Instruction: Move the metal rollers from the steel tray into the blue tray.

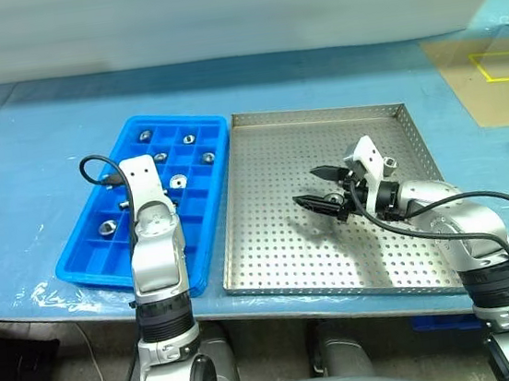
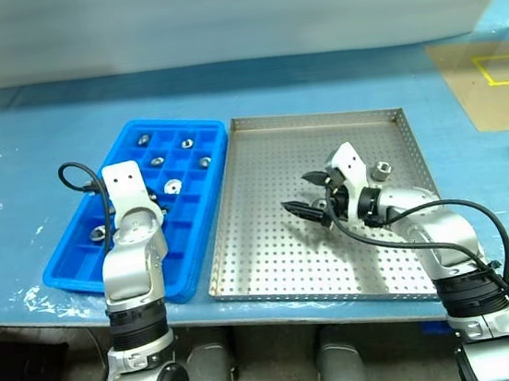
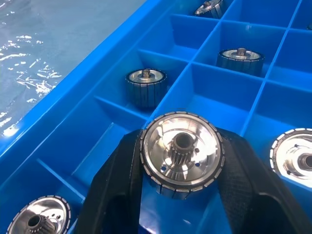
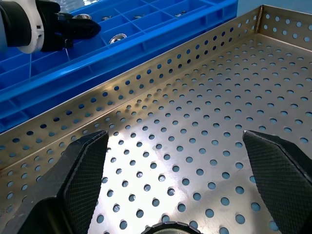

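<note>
the left pincer [image 3: 178, 195] is closed on a roller [image 3: 181, 158], gripping it by its ribbed rim with a black finger [image 3: 117, 190] on each side, the toothed hub facing the wrist camera. it hangs over the blue tray [image 1: 217, 163], just above the compartments near the tray's middle. in the head view the left arm reaches over the tray's near rim, its wrist above the grid.

other rollers lie in the blue tray, one to a compartment: one at the far corner [image 1: 144, 134], one beside it [image 1: 189, 139], one [image 1: 208, 158] near the rim next to the steel tray, one around the middle [image 1: 178, 181], and one near the left rim [image 1: 108, 228].

the steel tray [image 1: 337, 255] sits just right of the blue tray on the blue-covered counter [image 1: 29, 172], their rims close together. the right pincer [image 1: 322, 188] hovers over the steel tray's middle, its fingers [image 4: 83, 170] spread wide and holding nothing. a roller's rim [image 4: 165, 228] peeks up between them at the near edge of the right wrist view.
</note>
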### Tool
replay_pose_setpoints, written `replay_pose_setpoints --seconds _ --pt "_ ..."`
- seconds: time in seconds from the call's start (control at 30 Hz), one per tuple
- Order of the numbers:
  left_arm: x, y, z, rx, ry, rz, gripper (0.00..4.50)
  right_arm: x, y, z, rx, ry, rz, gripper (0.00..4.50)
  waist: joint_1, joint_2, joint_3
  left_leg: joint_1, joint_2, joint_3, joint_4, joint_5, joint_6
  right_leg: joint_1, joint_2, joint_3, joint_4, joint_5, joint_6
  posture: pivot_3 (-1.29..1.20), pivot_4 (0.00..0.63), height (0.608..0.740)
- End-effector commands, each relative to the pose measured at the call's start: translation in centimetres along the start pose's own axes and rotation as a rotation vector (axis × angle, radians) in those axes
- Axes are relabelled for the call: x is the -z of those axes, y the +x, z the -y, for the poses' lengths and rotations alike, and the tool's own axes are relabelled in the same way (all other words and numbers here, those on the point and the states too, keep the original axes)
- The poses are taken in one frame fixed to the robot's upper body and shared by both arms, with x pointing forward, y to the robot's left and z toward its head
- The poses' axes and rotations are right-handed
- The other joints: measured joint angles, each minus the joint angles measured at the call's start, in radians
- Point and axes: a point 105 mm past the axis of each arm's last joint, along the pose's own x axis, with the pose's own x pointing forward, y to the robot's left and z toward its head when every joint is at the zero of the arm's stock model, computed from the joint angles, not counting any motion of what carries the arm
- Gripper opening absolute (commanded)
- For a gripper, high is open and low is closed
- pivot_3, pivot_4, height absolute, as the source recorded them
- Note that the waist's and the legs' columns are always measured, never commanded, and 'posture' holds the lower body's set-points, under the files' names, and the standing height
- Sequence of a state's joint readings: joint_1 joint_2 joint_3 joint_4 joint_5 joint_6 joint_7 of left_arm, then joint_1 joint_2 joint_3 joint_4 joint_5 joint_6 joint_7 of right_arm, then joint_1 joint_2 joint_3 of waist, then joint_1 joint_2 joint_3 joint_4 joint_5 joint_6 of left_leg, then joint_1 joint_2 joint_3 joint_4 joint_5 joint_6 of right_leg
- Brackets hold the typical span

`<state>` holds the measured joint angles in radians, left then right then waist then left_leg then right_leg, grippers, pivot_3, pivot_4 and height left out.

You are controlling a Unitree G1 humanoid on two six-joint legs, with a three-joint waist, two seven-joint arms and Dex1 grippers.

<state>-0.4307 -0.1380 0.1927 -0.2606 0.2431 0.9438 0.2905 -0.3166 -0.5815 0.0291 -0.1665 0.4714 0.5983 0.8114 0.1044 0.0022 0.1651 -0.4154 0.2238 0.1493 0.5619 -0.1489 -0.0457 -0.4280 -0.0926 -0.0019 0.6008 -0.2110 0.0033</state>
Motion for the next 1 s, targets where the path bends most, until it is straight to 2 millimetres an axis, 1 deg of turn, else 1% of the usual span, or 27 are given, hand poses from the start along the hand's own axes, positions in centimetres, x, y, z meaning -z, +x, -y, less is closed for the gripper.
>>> replay_pose_setpoints --seconds 0.03,0.17,0.37,0.43,0.5,0.6,0.63,0.73,0.83,0.93,1.0 --pt "-0.6 -0.7 -0.6 -0.037 -0.013 0.003 1.73 -1.2 0.0 0.0 -0.007 -0.033 0.045 4.50 -0.002 0.000 0.000 0.000 0.000 0.000 0.000 0.000 0.000 0.000 0.000 0.000 0.000 0.000 0.000 0.06 0.150 0.740" --pt "-0.7 -1.1 -0.8 -0.050 -0.023 -0.007 1.73 -1.1 0.1 -0.1 -0.010 -0.030 0.048 4.50 -0.003 0.000 0.000 0.000 0.000 0.000 0.000 0.000 0.000 0.000 0.000 0.000 0.000 0.000 0.000 0.06 0.150 0.740" --pt "-0.4 -1.0 -1.8 -0.097 -0.033 -0.028 1.73 -1.2 0.2 -0.3 -0.015 -0.029 0.054 4.50 -0.004 0.000 0.000 -0.001 0.000 0.000 0.000 0.000 0.000 -0.002 0.000 -0.001 0.000 0.000 0.000 0.07 0.150 0.740" --pt "-0.4 -0.9 -2.0 -0.107 -0.034 -0.030 2.48 -1.2 0.2 -0.2 -0.013 -0.029 0.054 4.50 -0.004 0.000 0.000 -0.001 0.000 0.000 0.000 0.000 0.000 -0.002 0.000 -0.001 -0.001 0.000 0.000 0.06 0.150 0.740" --pt "-0.3 -0.7 -2.0 -0.105 -0.034 -0.039 3.09 -1.2 0.2 -0.2 -0.013 -0.030 0.054 4.50 -0.005 0.000 0.000 -0.001 0.000 0.000 0.000 0.000 0.000 -0.002 0.000 -0.001 0.000 0.000 0.000 0.06 0.150 0.740" --pt "-0.1 -0.6 -1.5 -0.065 -0.035 -0.054 4.15 -1.2 0.1 -0.2 -0.009 -0.032 0.054 4.50 -0.005 0.000 0.000 -0.001 0.000 0.000 0.000 0.000 0.000 -0.002 0.000 -0.002 0.000 0.000 0.000 0.06 0.150 0.740" --pt "0.1 -0.6 -1.1 -0.044 -0.043 -0.064 4.49 -1.2 0.1 -0.2 -0.007 -0.032 0.055 4.50 -0.004 0.000 0.000 -0.001 0.000 0.000 0.000 0.000 0.000 -0.002 0.000 -0.002 0.000 0.000 0.000 0.06 0.150 0.740" --pt "-0.7 -0.7 1.1 0.108 -0.071 -0.036 4.49 -1.3 0.0 -0.1 0.000 -0.036 0.057 4.50 0.001 0.000 0.000 -0.001 -0.001 0.000 0.000 0.000 0.000 -0.002 -0.001 -0.002 0.000 0.000 0.000 0.04 0.150 0.740" --pt "-1.8 -0.9 3.2 0.250 -0.042 0.023 4.49 -1.5 -0.1 -0.1 0.010 -0.041 0.064 4.50 0.012 0.000 0.000 -0.002 -0.001 0.000 0.000 0.001 -0.001 -0.002 -0.001 -0.002 0.000 0.000 0.000 0.02 0.150 0.740" --pt "-2.6 -1.0 4.9 0.364 -0.030 0.068 4.49 -1.9 -0.4 0.0 0.026 -0.040 0.080 4.50 0.015 0.000 0.000 -0.002 -0.001 0.000 0.000 0.001 -0.001 -0.002 -0.001 -0.001 0.000 0.000 0.001 0.00 0.150 0.740" --pt "-3.8 -1.5 6.3 0.474 -0.027 0.138 4.49 -2.4 -0.7 0.1 0.043 -0.037 0.098 4.50 0.012 0.000 0.000 -0.003 0.000 0.000 0.000 0.001 -0.001 -0.003 0.000 0.000 0.000 0.000 0.001 -0.03 0.150 0.740"
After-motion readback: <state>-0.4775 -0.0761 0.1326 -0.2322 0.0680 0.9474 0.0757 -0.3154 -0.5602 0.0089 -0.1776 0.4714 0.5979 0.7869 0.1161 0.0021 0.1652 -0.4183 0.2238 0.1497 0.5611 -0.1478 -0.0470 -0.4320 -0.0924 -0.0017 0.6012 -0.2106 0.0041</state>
